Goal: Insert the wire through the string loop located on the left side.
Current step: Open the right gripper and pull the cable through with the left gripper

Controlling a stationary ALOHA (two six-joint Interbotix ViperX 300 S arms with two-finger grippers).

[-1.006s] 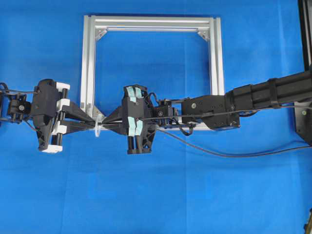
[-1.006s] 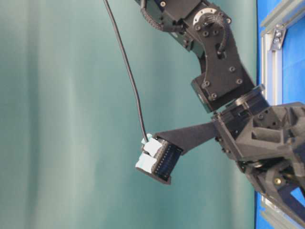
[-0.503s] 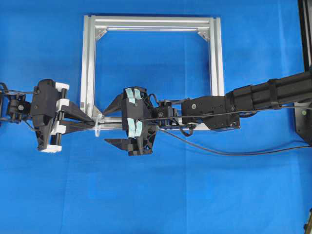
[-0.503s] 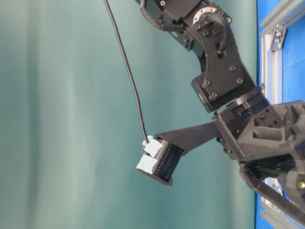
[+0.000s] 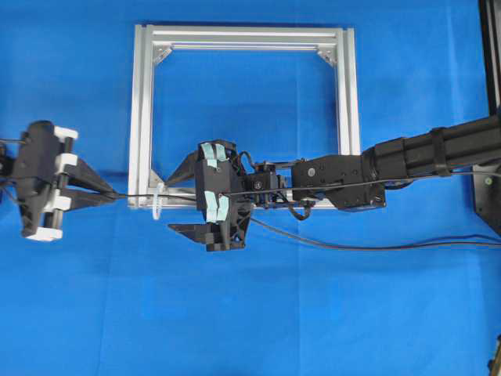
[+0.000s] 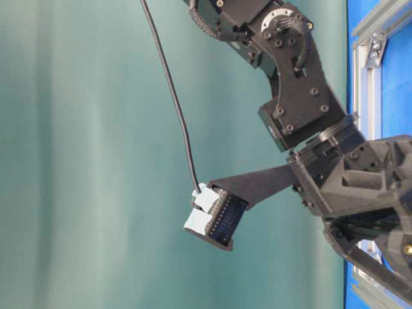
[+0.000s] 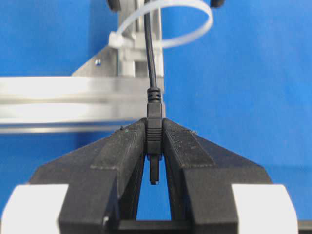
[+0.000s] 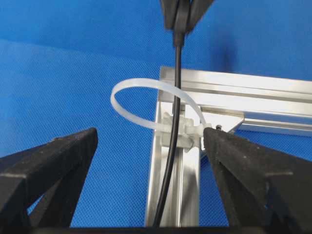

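Note:
The wire (image 5: 138, 196), thin and black, runs from my left gripper (image 5: 116, 196) rightward through the string loop (image 5: 159, 205), a small whitish ring tied to the silver frame's (image 5: 243, 35) lower left corner. In the left wrist view my left gripper (image 7: 154, 124) is shut on the wire's dark plug (image 7: 154, 134), with the string loop (image 7: 187, 22) beyond it around the wire (image 7: 150, 58). My right gripper (image 5: 171, 204) stands open just right of the loop. In the right wrist view the wire (image 8: 170, 170) passes untouched between the open right gripper's (image 8: 151, 136) fingers and through the loop (image 8: 141, 85).
The wire trails off to the right over the blue mat (image 5: 258, 313), under the right arm (image 5: 407, 160). A black post (image 5: 489, 110) stands at the right edge. The table-level view shows only the right arm (image 6: 302, 96) before a green backdrop.
My right gripper opened and let go of the wire. My left gripper then drew away to the left with the plug, pulling more wire through the loop.

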